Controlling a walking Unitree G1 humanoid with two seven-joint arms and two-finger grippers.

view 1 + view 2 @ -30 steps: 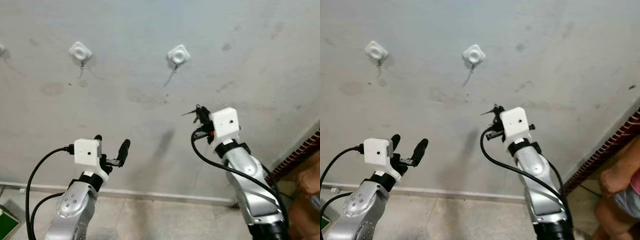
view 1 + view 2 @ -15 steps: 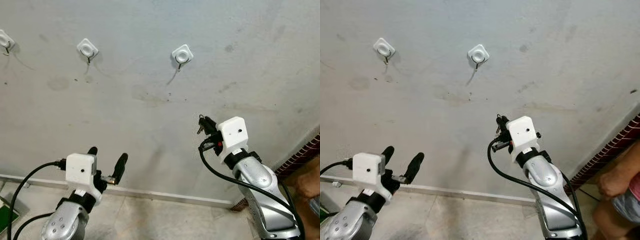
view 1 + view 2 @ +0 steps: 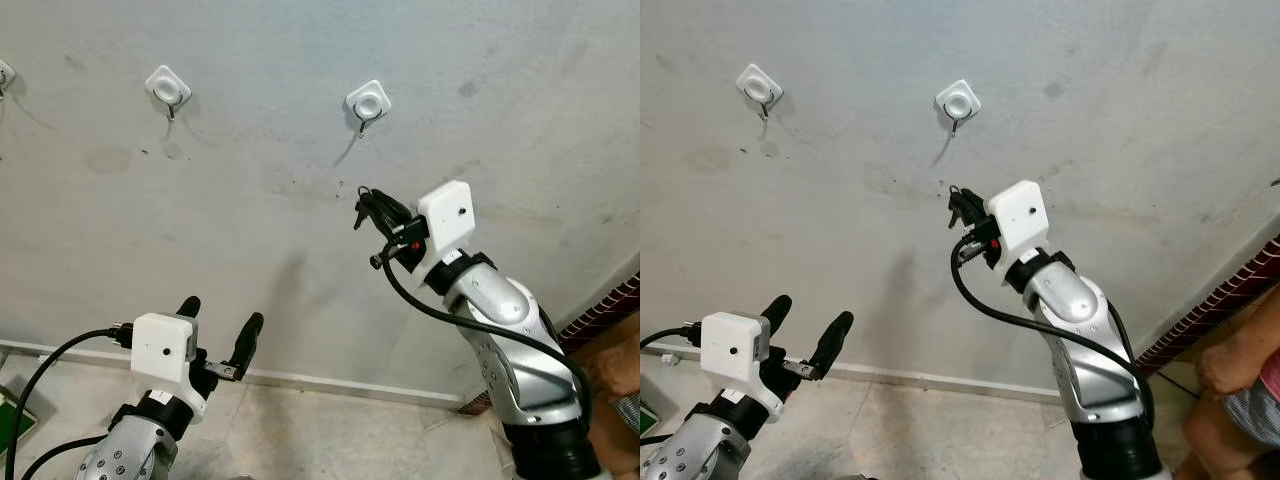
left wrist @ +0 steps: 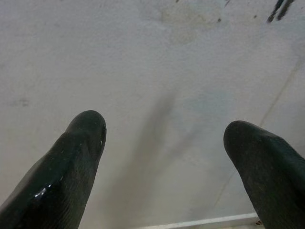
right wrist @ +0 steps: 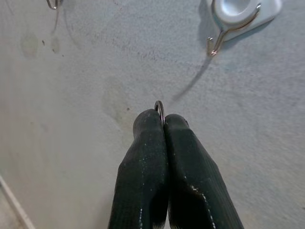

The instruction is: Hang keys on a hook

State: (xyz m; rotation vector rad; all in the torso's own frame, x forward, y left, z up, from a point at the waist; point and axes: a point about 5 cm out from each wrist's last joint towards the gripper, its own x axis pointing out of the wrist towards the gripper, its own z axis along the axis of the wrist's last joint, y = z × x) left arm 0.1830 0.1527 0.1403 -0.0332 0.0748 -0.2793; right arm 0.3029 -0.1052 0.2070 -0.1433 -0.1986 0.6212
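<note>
Right wrist view: right gripper [image 5: 163, 119] pinched tight on keys [image 3: 366, 204], ring peeking between jaws, below hook [image 5: 224, 32] and off the wall [image 3: 250, 150]; left gripper [image 3: 218, 325] wide, empty, low; risk of ring missing hook tip through misalignment, then dropping.

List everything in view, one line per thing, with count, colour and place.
Wall: one, grey, stained, straight ahead.
Hooks: three, white pads with metal hooks, high on wall; one above the right end effector, two further left.
Key ring: one, metal, pinched between right fingertips, below the hook.
Baseboard: one, white, at wall's foot.
Person: one, far right, partly seen.
Left end effector: black, open, low.
Right end effector: black, shut, raised toward wall.
</note>
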